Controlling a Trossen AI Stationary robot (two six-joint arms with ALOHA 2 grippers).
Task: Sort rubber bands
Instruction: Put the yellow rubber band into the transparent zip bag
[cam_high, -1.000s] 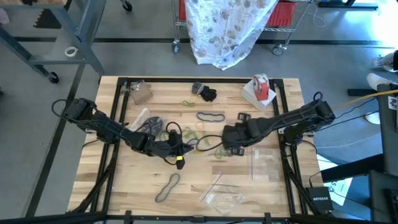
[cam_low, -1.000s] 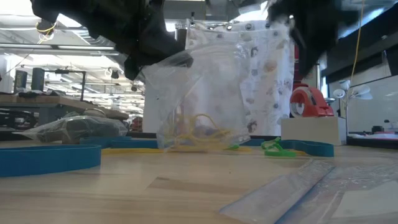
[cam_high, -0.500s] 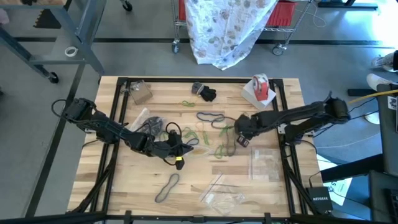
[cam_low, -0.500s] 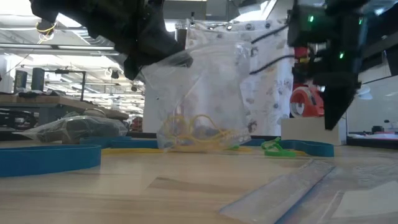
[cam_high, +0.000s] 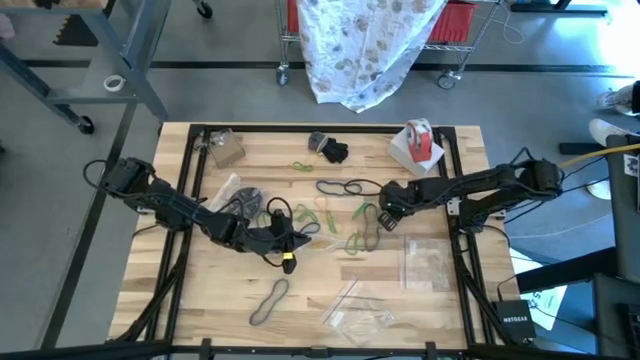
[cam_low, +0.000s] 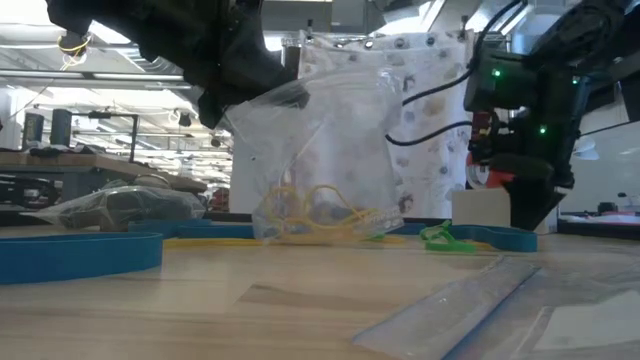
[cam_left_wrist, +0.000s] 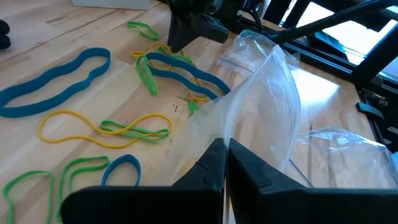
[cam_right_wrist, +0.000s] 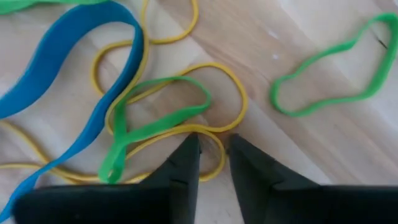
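Rubber bands lie loose on the wooden table: blue ones, green ones (cam_high: 360, 240) and yellow ones (cam_left_wrist: 93, 124). My left gripper (cam_high: 300, 232) is shut on a clear plastic bag (cam_low: 320, 150) that has yellow bands in its bottom. My right gripper (cam_high: 383, 214) points down just above the table, open by a narrow gap (cam_right_wrist: 214, 155). Its fingertips stand either side of a strand of a yellow band (cam_right_wrist: 237, 102) that crosses a green band (cam_right_wrist: 155, 118) and a blue band (cam_right_wrist: 93, 81). My left gripper pinches the bag's top edge (cam_left_wrist: 231, 134) between its two shut fingers. The bag stands up beyond the fingers with its mouth gaping, and in the low view its bottom (cam_low: 320, 232) rests on the table.
A red-and-white tape roll (cam_high: 420, 140) sits on a white box at the far right. Clear bags lie at the right (cam_high: 428, 262) and near the front (cam_high: 355, 312). A dark lump (cam_high: 333, 150) and a bagged item (cam_high: 225, 148) lie at the far edge.
My right gripper has drawn away from the bag toward the table's right edge, then come down onto the bands by the yellow one. My left gripper and the bag have kept still.
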